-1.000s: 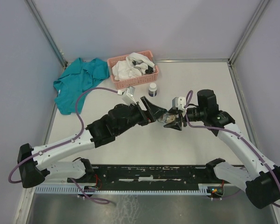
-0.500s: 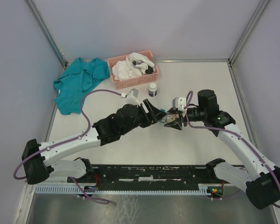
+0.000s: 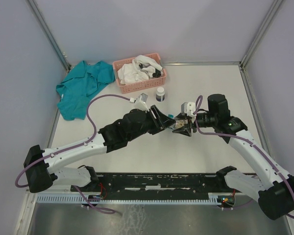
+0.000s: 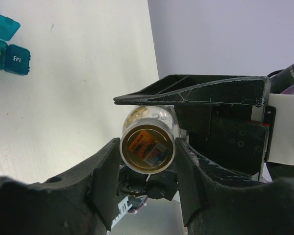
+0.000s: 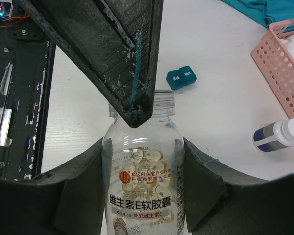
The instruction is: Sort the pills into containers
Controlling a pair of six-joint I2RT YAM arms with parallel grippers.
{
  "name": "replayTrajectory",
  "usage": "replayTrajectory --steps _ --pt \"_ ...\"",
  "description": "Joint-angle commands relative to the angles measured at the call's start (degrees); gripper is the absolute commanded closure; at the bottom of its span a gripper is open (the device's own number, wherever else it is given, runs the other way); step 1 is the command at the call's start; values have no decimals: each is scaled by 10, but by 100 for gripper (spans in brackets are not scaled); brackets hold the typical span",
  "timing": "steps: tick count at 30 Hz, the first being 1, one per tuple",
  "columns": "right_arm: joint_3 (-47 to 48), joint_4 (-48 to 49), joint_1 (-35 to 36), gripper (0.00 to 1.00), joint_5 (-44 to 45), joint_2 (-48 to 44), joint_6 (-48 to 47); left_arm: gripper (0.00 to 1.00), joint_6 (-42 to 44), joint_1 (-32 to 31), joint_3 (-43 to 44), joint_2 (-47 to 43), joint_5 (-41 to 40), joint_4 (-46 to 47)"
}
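At lower centre the right gripper (image 5: 143, 144) clamped a clear bottle (image 5: 142, 205) of golden pills (image 5: 147, 155). The left gripper (image 4: 148, 147) flanked its threaded neck, seemingly pinching it. Beyond the neck, apart from both grippers, two joined teal containers (image 5: 182, 77) with white-lettered lids lay on the table (image 5: 225, 58).
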Motion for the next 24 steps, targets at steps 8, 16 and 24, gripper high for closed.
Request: replayTrajectory --steps 8,16,24 --pt "12 29 -2 99 -18 -5 27 83 17 -2 -10 -9 49 76" --pt "15 57 -1 99 -61 10 89 97 361 3 -80 -32 204 173" --pt "14 58 -2 99 -64 14 89 36 441 7 -51 -36 140 110"
